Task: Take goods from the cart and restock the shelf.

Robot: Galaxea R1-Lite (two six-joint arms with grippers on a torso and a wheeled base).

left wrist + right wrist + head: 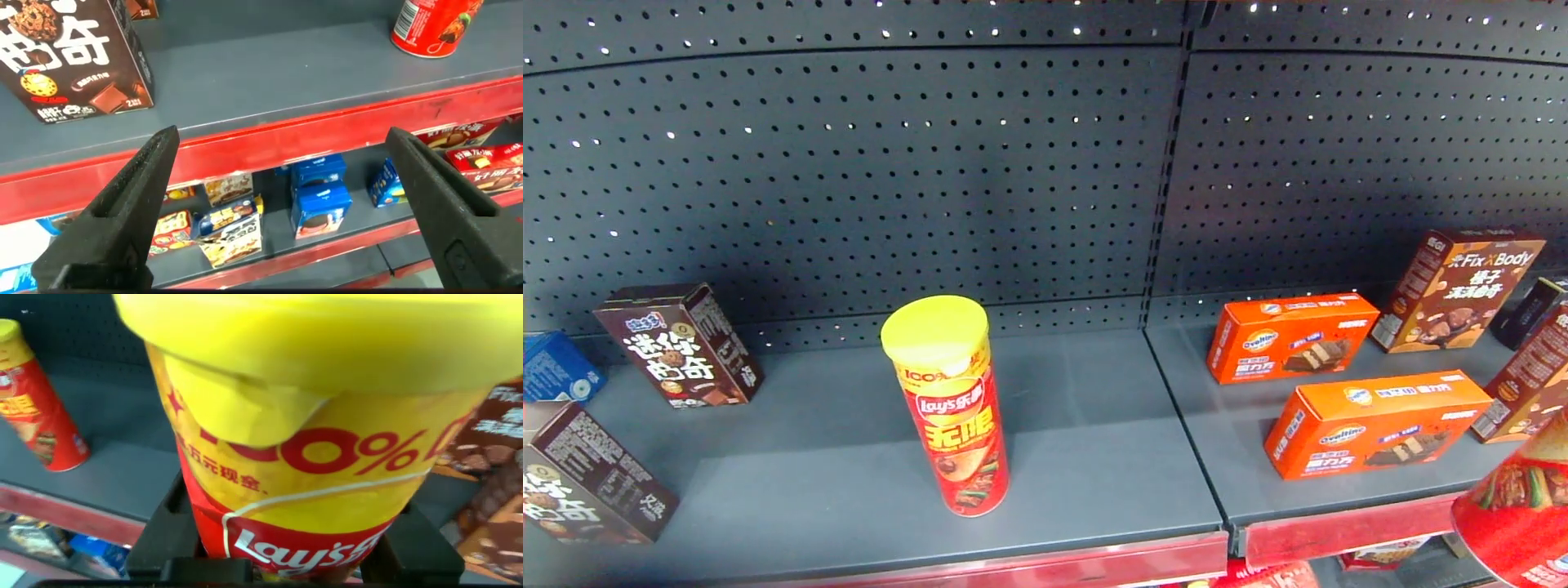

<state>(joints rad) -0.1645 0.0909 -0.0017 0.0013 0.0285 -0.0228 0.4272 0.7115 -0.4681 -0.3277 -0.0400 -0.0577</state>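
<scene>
This is looking like a shop aisle: a dark grey metal shelf (1094, 457) is backing onto a perforated panel (849, 180) and carrying a red price strip (1339, 531) along its near edge. Packaged snacks are sitting on it, a chip can (954, 408) in the middle, orange boxes (1290, 336) on the right and brown cookie boxes (680, 343) on the left. More blue boxes (320, 196) are lining up underneath.

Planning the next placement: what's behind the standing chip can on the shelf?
Behind the chip can, bare shelf and the perforated back panel; the patch its body covers is hidden.
</scene>
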